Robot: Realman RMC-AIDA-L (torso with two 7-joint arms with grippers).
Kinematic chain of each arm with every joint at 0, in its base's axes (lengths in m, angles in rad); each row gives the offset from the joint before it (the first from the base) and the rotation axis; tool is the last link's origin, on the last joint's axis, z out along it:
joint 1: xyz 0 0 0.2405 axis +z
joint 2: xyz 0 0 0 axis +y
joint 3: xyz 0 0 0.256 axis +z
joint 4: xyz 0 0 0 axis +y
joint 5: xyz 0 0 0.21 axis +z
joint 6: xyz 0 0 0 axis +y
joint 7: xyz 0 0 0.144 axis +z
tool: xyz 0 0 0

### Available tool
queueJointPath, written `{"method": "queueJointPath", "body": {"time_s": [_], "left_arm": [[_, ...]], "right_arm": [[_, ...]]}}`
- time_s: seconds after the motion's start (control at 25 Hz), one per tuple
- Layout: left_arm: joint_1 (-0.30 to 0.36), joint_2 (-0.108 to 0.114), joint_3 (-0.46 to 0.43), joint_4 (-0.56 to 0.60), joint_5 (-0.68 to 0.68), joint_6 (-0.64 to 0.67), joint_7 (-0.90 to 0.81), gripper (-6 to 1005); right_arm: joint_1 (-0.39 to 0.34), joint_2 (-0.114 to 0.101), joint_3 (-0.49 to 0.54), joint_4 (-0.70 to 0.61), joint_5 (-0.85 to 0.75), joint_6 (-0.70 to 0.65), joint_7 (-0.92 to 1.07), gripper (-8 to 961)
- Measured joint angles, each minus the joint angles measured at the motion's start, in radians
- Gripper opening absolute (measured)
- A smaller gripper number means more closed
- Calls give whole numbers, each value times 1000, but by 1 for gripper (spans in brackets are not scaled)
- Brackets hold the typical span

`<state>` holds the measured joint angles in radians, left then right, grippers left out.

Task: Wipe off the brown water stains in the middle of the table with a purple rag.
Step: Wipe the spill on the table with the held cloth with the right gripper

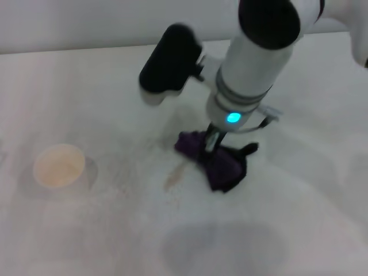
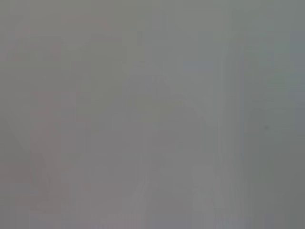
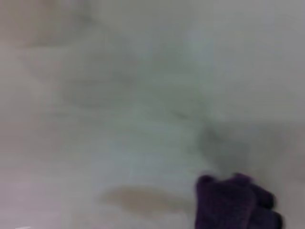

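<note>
The purple rag [image 1: 215,161] lies bunched on the white table [image 1: 287,190] near its middle. My right gripper [image 1: 210,142] comes down from above and is shut on the rag, pressing it on the tabletop. A thin tan-brown streak of the brown water stains [image 1: 174,176] lies just left of the rag, apart from it. The right wrist view shows the rag [image 3: 233,202] next to the brown stain [image 3: 138,198]. My left gripper is out of view; the left wrist view shows only a blank grey surface.
A paper cup [image 1: 58,165] with tan liquid stands at the left of the table. Faint grey speckles [image 1: 123,172] lie between the cup and the stain. The table's far edge [image 1: 86,50] runs along the back.
</note>
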<state>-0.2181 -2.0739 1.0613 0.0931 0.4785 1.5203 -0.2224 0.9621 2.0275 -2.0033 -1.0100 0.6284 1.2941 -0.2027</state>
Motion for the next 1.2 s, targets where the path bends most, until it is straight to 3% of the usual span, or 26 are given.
{"method": "queueJointPath", "body": {"time_s": [0.32,0.56,0.72,0.92,1.2], "left_arm": [[-3,-2,0,-3,0,-1,0,893],[-3,-3,12,-3,0,-1,0,893],[-4,-3,14,-3,0,-1,0,893],[5,-3,14,-3,0,0,0,893],[7,-3,14,-4,0,0,-2,893]], "right_arm": [[26,0,-150,-41,281,-14,-100,94],[32,0,-191,-29,333,-18,-134,94],[37,1,-178,-3,301,-37,-115,94],[39,0,-61,16,115,-31,-55,94],[54,1,-1,101,-58,-26,11,94]]}}
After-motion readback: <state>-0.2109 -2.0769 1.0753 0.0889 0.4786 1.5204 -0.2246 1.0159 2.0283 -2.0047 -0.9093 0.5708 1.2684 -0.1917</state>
